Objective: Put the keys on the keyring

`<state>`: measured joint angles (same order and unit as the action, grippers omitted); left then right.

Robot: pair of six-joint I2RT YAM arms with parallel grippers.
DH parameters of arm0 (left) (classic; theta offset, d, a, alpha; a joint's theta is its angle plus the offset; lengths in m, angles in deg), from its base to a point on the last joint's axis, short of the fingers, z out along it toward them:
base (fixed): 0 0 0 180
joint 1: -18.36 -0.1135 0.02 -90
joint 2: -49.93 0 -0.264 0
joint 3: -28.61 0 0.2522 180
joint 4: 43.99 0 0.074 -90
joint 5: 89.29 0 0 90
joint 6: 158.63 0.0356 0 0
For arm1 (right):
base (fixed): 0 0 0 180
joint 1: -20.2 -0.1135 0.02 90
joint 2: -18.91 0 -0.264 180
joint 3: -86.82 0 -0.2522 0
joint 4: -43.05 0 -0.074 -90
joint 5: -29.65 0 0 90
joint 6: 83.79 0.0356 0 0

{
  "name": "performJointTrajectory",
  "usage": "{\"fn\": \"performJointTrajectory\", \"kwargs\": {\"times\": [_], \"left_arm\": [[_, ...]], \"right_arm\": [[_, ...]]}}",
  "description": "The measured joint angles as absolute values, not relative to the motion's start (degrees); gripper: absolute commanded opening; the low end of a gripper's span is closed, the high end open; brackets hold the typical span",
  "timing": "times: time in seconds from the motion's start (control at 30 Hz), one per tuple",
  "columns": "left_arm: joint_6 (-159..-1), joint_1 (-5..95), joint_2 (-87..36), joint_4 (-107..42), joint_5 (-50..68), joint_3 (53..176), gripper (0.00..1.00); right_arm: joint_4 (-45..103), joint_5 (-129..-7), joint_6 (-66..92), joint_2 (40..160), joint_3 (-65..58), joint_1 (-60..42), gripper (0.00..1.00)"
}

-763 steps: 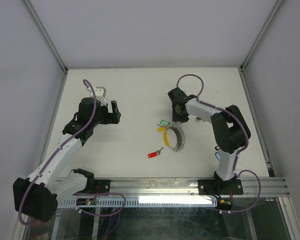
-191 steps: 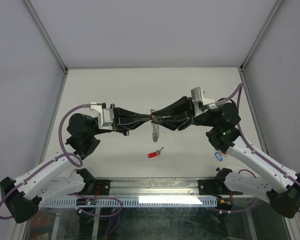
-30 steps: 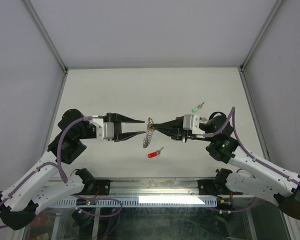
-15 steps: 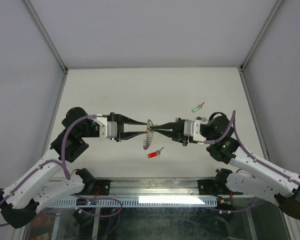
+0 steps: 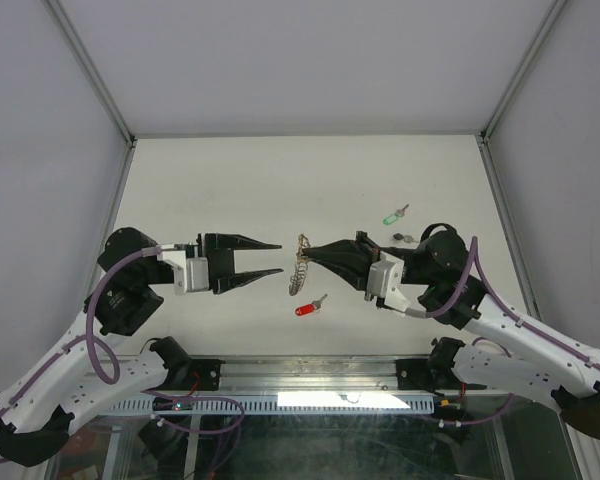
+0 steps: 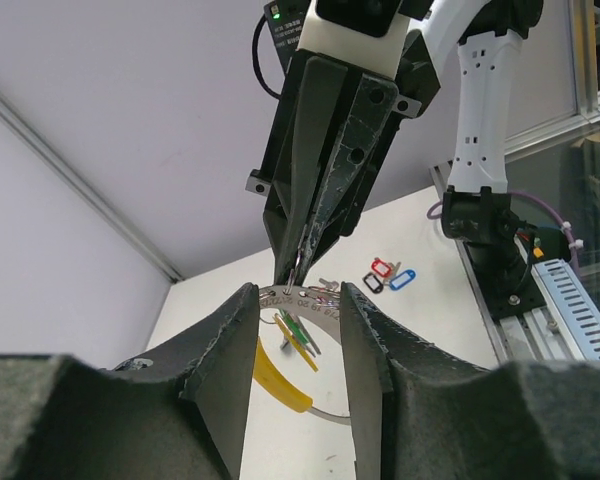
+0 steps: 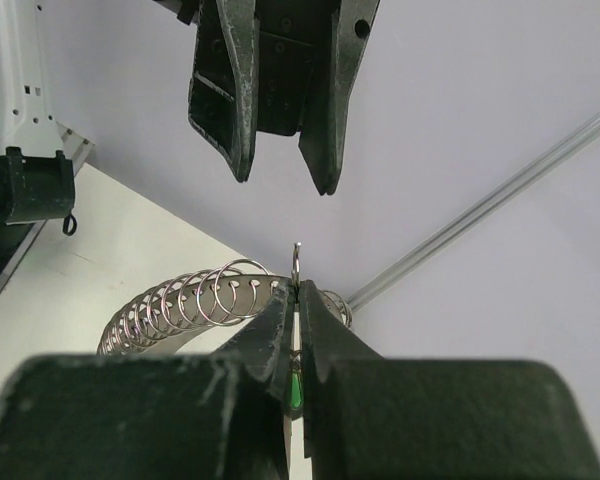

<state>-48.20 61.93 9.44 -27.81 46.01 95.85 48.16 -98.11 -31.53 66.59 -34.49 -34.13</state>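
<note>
red-tagged key [image 5: 307, 308] lies on the table [image 5: 230, 180], just nearer than the keyring [image 5: 299, 268]. the keyring hangs from the right gripper [image 5: 308, 250], jaws pinched together on its top edge; a green tag [image 6: 298, 333] and a yellow tag [image 6: 280, 378] hang inside its loop. left gripper [image 5: 281, 256] sits just left of the keyring, jaws apart, empty, not touching it. green-tagged key [image 5: 393, 215] lies beyond the keyring, to its right.

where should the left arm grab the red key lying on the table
Probably by the red plastic tag, straight down from above, fingers across its narrow width. The red key lies flat on the table, ruling out a side approach, and the tag is its bulkier end.
</note>
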Motion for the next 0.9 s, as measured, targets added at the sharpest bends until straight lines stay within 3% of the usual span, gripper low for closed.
{"fn": "performJointTrajectory", "kwargs": {"times": [0.2,0.5,0.9], "left_arm": [[-46.58,61.93,9.57,-29.65,45.86,94.69,0.42],[-42.12,61.93,6.77,-29.76,44.02,94.4,0.29],[-40.22,61.93,5.79,-28.84,44.29,94.4,0.23]], "right_arm": [[44.27,-96.56,-37.27,66.59,-32.54,-34.89,0.0],[39.61,-94.41,-41.43,66.99,-30.82,-36.62,0.0],[38.0,-92.45,-43.2,67.93,-29.86,-38.65,0.0]]}}
